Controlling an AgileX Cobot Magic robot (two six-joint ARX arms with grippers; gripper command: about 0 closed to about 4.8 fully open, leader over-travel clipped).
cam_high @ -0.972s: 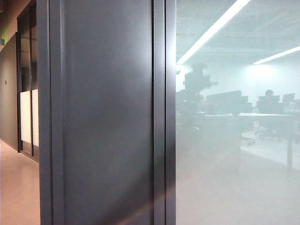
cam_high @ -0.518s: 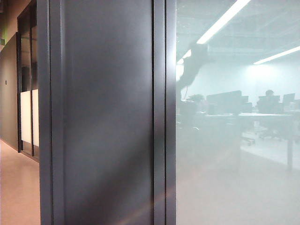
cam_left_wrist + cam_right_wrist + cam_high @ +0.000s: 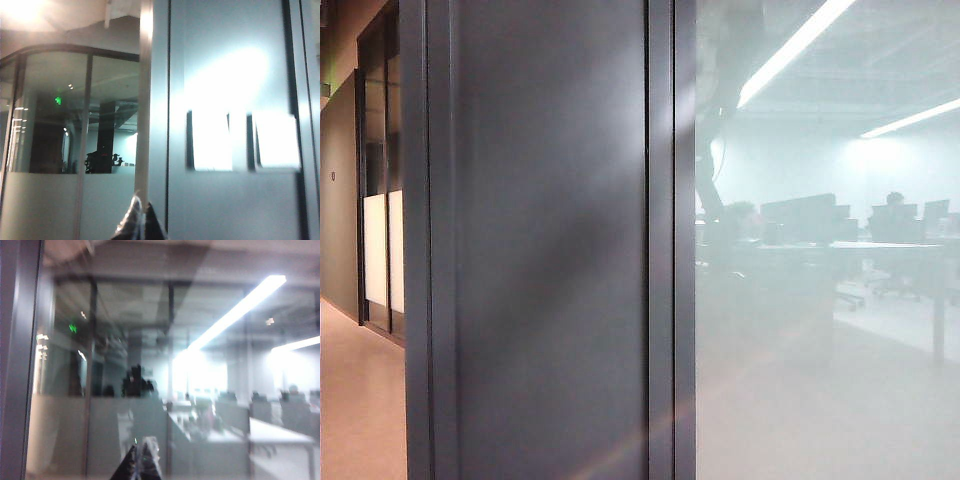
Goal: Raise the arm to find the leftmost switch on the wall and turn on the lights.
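Hazy dark arm (image 3: 720,110) silhouette rising along frosted glass (image 3: 820,350), just right of the plain grey matte wall (image 3: 550,250), left gripper (image 3: 138,222) tips pressed together near bright switch plates (image 3: 212,140), right gripper (image 3: 141,460) tips pressed together before glass.

arm (image 3: 718,120): showing as a hazy dark silhouette in the frosted glass, standing tall beside the wall's right metal strip, running up to the exterior view's top edge, thin cable looping alongside | wall (image 3: 550,240): standing upright as a plain matte grey panel, framed by narrow vertical grey strips
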